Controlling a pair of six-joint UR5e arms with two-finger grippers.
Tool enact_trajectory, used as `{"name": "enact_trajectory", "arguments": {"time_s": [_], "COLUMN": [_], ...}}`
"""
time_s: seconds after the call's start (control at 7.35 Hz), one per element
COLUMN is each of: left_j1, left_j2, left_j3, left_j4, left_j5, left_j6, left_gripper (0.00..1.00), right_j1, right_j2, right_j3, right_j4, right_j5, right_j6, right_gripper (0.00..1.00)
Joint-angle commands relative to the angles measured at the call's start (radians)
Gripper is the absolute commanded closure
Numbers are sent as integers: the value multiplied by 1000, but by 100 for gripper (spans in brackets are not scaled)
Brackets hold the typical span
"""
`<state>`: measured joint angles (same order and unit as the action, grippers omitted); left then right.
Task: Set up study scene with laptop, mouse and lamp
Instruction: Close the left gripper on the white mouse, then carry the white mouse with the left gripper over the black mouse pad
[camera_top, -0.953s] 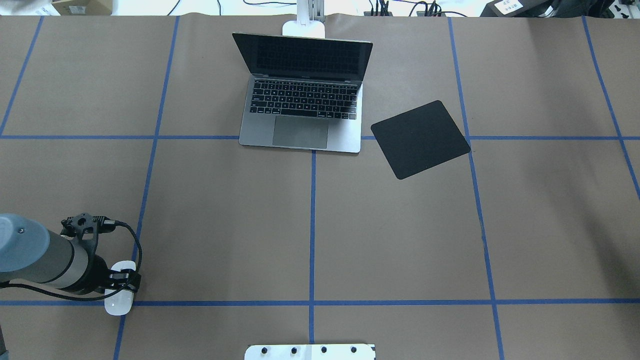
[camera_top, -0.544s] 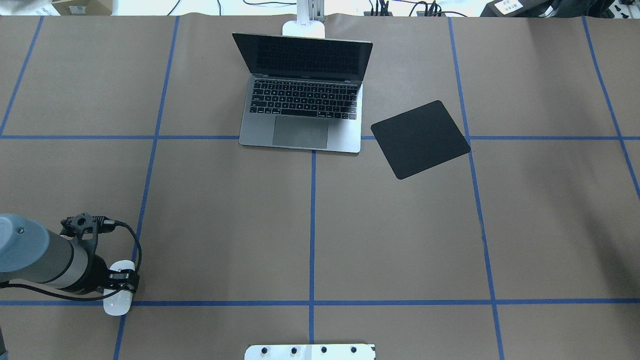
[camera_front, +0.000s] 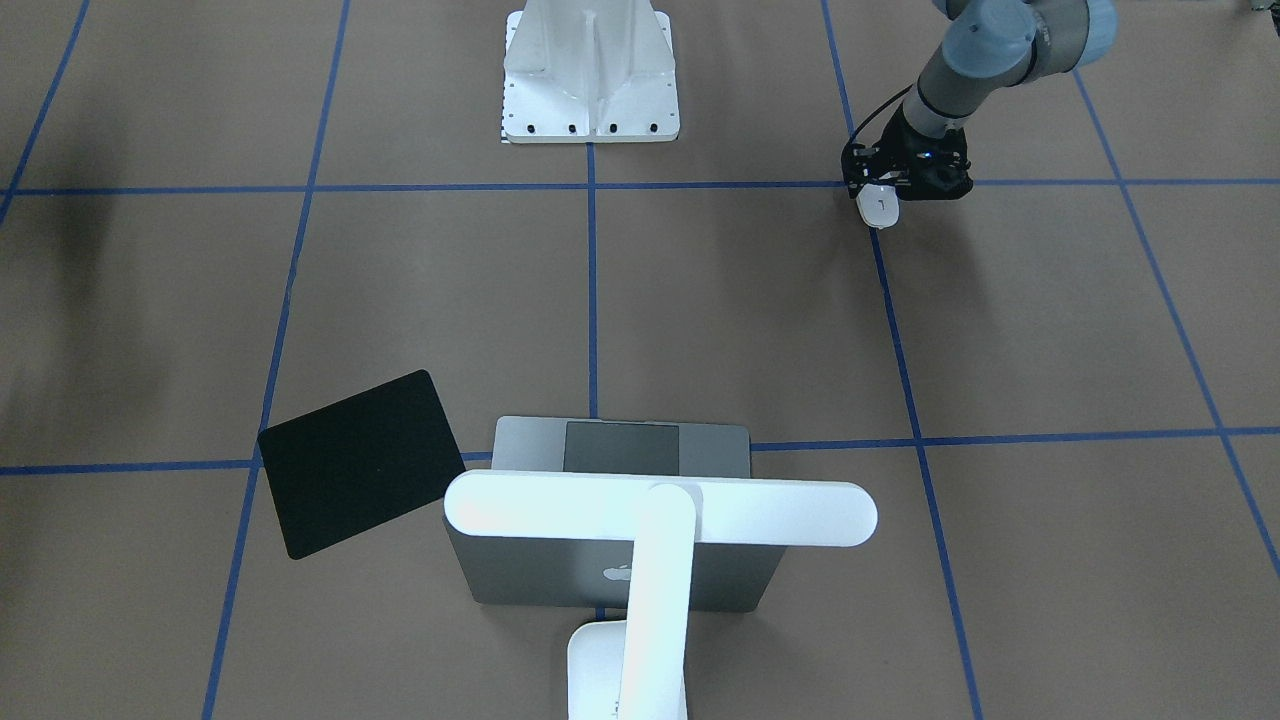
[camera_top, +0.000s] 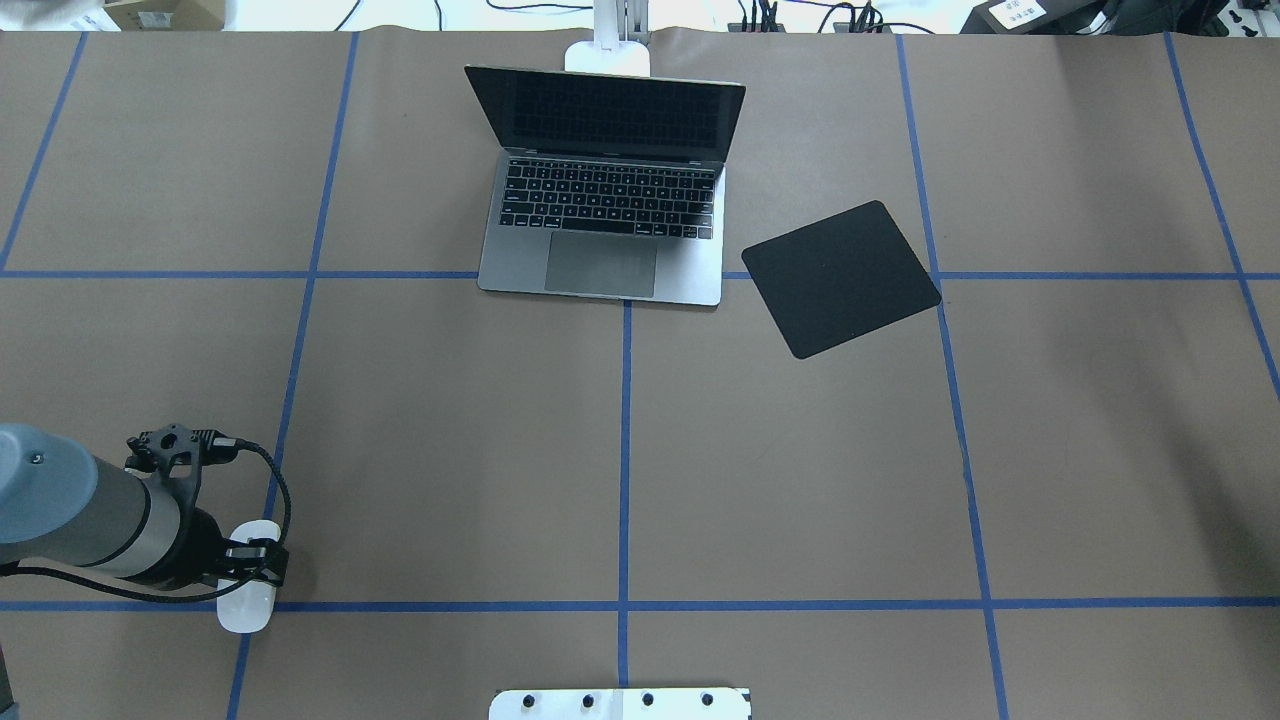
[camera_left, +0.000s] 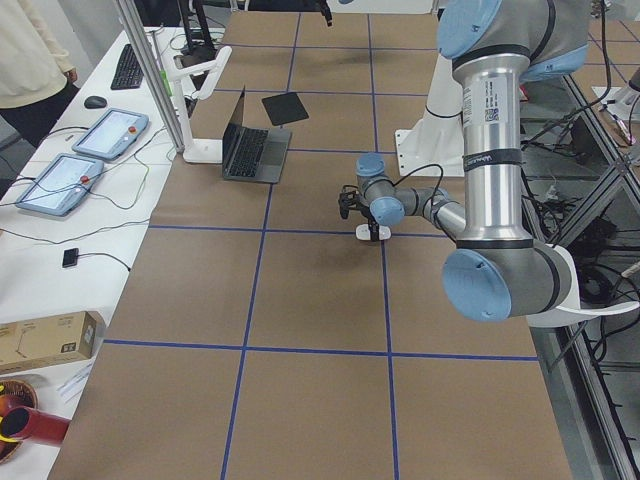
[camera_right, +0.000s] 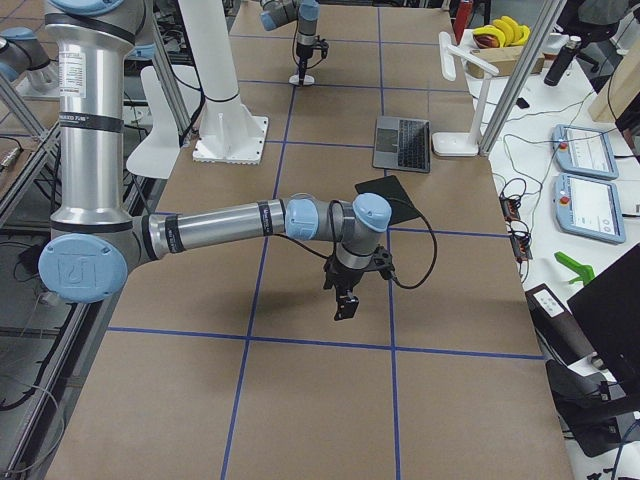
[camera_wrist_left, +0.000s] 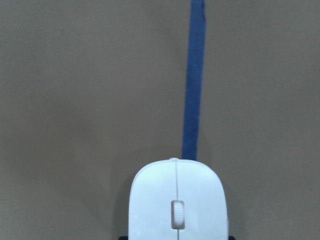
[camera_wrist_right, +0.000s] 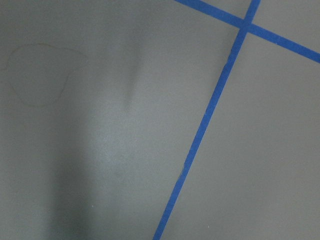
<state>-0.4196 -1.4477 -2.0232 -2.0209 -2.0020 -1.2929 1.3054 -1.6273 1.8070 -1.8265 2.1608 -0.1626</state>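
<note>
Crossing brown table paper, blue tape lines; left pincer clamped on mouse, right pincer empty, whether open or shut untellable

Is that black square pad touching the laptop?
Apart. In the overhead view a strip of bare table shows between the laptop and the nearest corner of the black pad.

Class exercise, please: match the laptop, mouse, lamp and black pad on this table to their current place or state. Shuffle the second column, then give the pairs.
1. slim grey metal laptop
2. small glossy white mouse
3. large white desk lamp
4. flat black square pad

A. gripped by the left gripper
B. lid open, keys showing
C. lying flat beside the laptop, askew
D. bar head above the laptop

Pairs: 1-B, 2-A, 3-D, 4-C
</note>
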Motion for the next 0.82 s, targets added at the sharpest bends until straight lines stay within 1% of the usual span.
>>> {"name": "enact_trajectory", "arguments": {"time_s": [0.0,0.14,0.27,0.41,0.54,0.68], "left_j1": [-2,-4,-16,-34,-53,-68], "left_j2": [-69,-119,-175,-251,-343,-437], "left_j3": [-17,-8,-6,-8,-8,-8], "left_j4": [8,10,43,109,204,305], "left_j5": [-20,-15,-15,-15,-14,-12], "left_j6": [-2,-3,-46,-57,-58,-59], "left_gripper": [59,67,77,83,87,89], "right_j1": [0,2,3,6,8,18], "right_j2": [-2,-15,-28,-31,-29,-28], "right_j3": [2,6,11,9,5,-1], "right_j4": [-4,4,4,6,6,7], "right_j5": [-2,-2,-1,-2,-5,-12], "right_j6": [0,-5,-35,-72,-72,-78], "right_gripper": [0,0,0,0,0,0]}}
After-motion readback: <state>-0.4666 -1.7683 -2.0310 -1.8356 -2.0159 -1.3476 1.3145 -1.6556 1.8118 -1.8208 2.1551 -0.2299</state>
